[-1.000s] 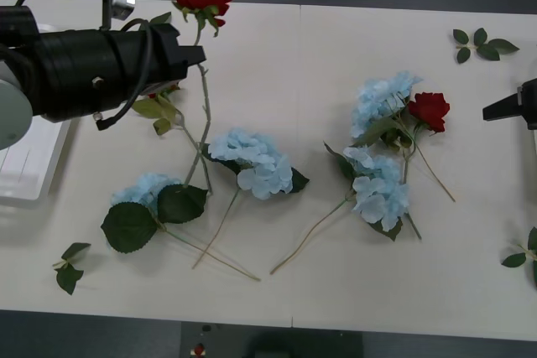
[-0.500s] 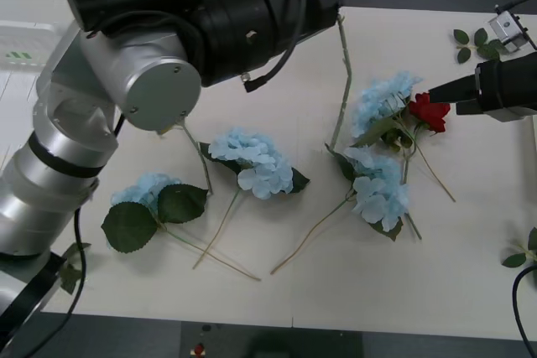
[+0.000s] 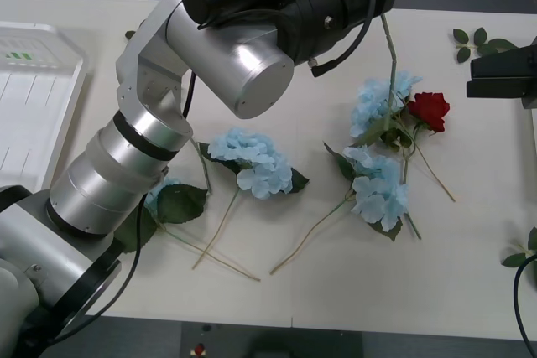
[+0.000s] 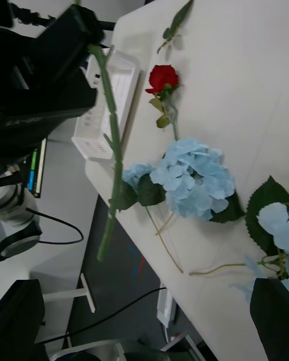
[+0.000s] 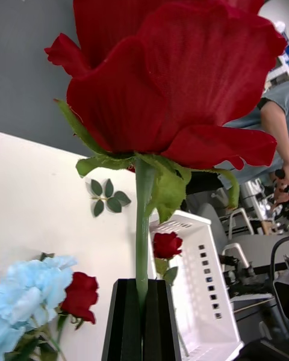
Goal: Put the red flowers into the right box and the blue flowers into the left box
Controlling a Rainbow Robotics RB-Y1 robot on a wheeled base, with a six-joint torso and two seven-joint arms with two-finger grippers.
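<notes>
Left gripper [image 5: 143, 313] has its jaws clamped tight on the stem of a red rose [image 5: 174, 66], head standing straight above the jaws, stem dangling over the desk [image 3: 252, 291]. Looks like the carry step: this one's headed for the right box [image 5: 198, 289], the white slotted basket just beyond the jaws with another rose [image 5: 166, 244] already in it. Next move calls for passing the stem to the right gripper. Plenty of open air, but the stem hangs near the blue flowers [image 3: 382, 106]. Right gripper [image 3: 502, 77] waits beside them; its jaws are open.

Silver-jointed left arm [image 3: 168, 115] w/ black forearm, black cables.
</notes>
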